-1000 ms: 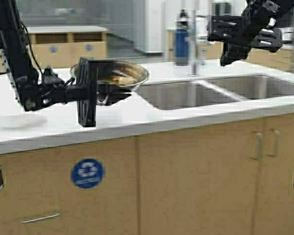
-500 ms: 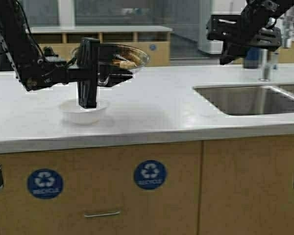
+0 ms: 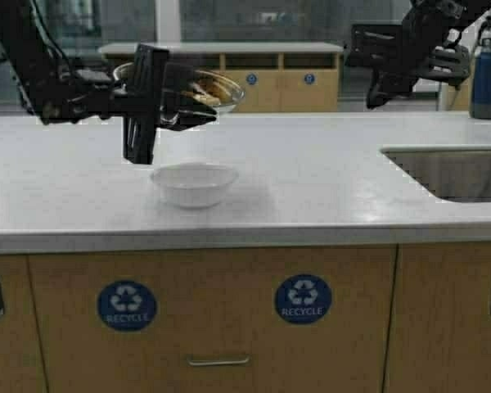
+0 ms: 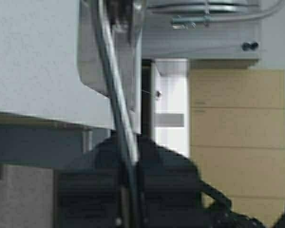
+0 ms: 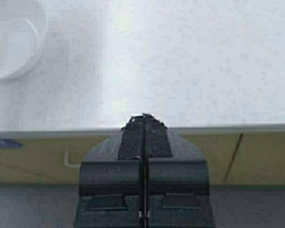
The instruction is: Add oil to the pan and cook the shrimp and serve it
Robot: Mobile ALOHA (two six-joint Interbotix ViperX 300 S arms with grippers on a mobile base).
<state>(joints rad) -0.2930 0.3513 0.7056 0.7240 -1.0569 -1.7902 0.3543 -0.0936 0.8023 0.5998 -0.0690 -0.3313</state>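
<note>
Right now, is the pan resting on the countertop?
No. In the high view the left gripper holds the pan in the air above the white bowl.

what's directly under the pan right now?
The pan, held in the air by the left gripper, hangs roughly over the white bowl. The bowl looks empty. The pan's underside is partly hidden by the gripper.

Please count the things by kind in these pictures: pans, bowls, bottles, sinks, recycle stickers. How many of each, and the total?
Pans: 1, the pan, held up by the left gripper.
Bowls: 1, the white bowl on the counter.
Bottles: 1, the blue bottle.
Sinks: 1, the sink, partly in view.
Recycle stickers on the near cabinet: 2.
Total: 6.
</note>
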